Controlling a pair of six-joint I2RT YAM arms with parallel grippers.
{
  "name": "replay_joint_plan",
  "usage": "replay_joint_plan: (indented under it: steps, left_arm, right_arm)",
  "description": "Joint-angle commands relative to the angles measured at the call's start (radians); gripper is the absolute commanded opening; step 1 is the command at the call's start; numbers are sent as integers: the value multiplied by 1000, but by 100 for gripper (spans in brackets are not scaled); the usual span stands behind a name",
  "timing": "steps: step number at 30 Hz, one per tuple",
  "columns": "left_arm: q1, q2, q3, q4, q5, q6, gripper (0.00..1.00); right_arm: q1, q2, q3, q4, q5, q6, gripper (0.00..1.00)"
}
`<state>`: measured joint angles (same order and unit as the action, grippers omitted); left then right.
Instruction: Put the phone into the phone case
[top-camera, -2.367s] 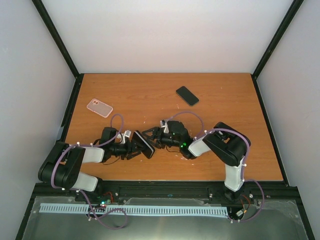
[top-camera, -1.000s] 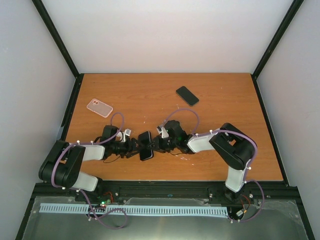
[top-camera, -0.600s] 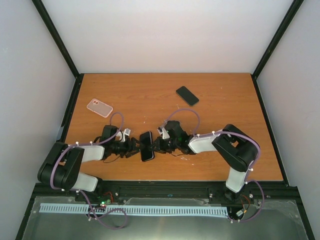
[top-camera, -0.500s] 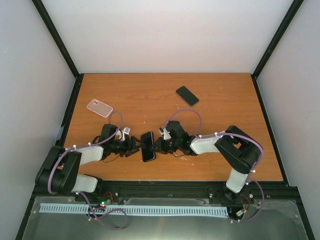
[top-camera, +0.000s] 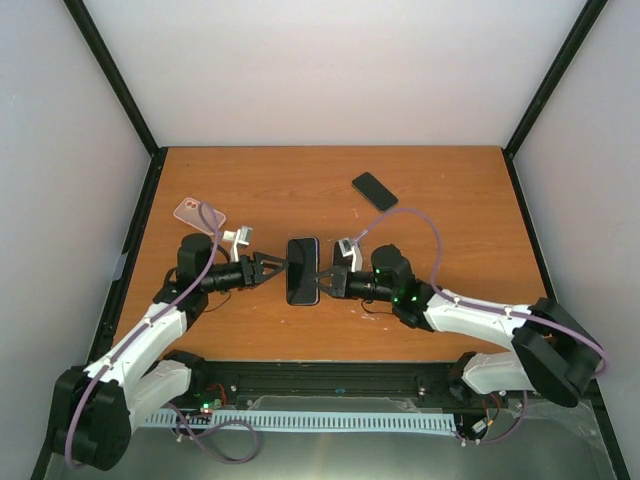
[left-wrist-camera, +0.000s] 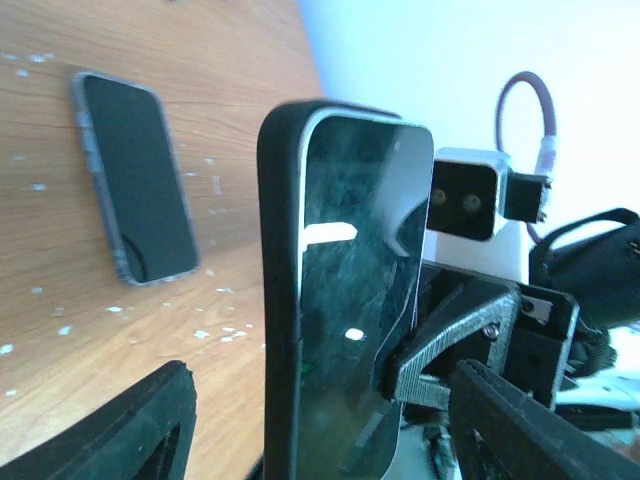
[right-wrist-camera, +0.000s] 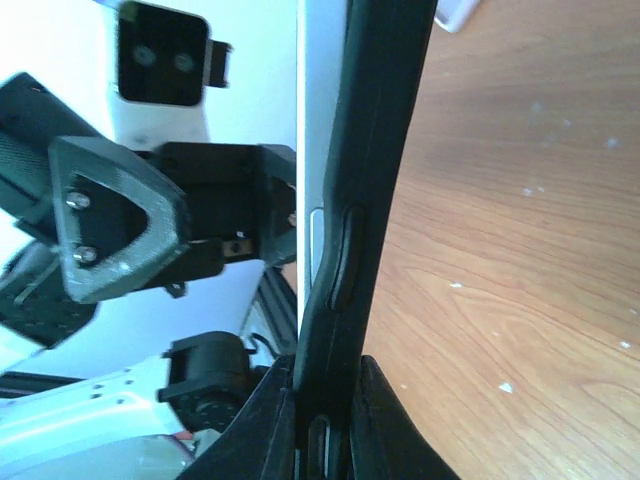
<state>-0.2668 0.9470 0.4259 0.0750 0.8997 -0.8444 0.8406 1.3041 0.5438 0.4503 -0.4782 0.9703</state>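
A black phone case (top-camera: 302, 269) with a glossy phone face showing inside it hangs above the table's middle. My right gripper (top-camera: 322, 283) is shut on its right edge, and its fingers (right-wrist-camera: 275, 420) pinch the case's rim (right-wrist-camera: 360, 200) from both sides. My left gripper (top-camera: 272, 264) stands open at the case's left edge. Its fingers (left-wrist-camera: 150, 420) stand on either side of the case (left-wrist-camera: 340, 300) without touching it. A second dark phone (top-camera: 374, 190) lies flat at the back, and another under my right gripper, seen in the left wrist view (left-wrist-camera: 135, 190).
A pink phone case (top-camera: 198, 213) lies at the back left of the wooden table (top-camera: 450, 230), close to the left arm's elbow. Black frame posts run along the table's sides.
Both arms have reached out from the near edge, carrying the black case toward the table's middle. The left gripper has opened off it, and the right gripper has shut on it.
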Motion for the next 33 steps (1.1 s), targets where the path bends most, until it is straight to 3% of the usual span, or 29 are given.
replay_joint_plan:
  steps: [1,7,18,21,23,29,33]
  left_arm:
    - [-2,-27,36,81,115,-30,68]
    - [-5,-24,8,283,221,-127,59]
    - [-20,-12,-75,494,254,-236,19]
    - [-20,-19,-73,506,255,-233,14]
    - [-20,-25,-73,513,257,-228,13]
    - [-19,-27,-60,539,258,-225,12]
    - [-20,-10,-61,615,276,-265,12]
  right_arm:
    - [8,-74,3,166,-21,18,7]
    - [15,-71,17,234,-65,49,7]
    - [16,-7,34,308,-90,91,12]
    - [15,-24,36,252,-91,62,22]
    - [15,-50,26,204,-74,38,36]
    - [17,-93,5,116,-86,5,64]
    - [19,-76,-1,121,-112,8,70]
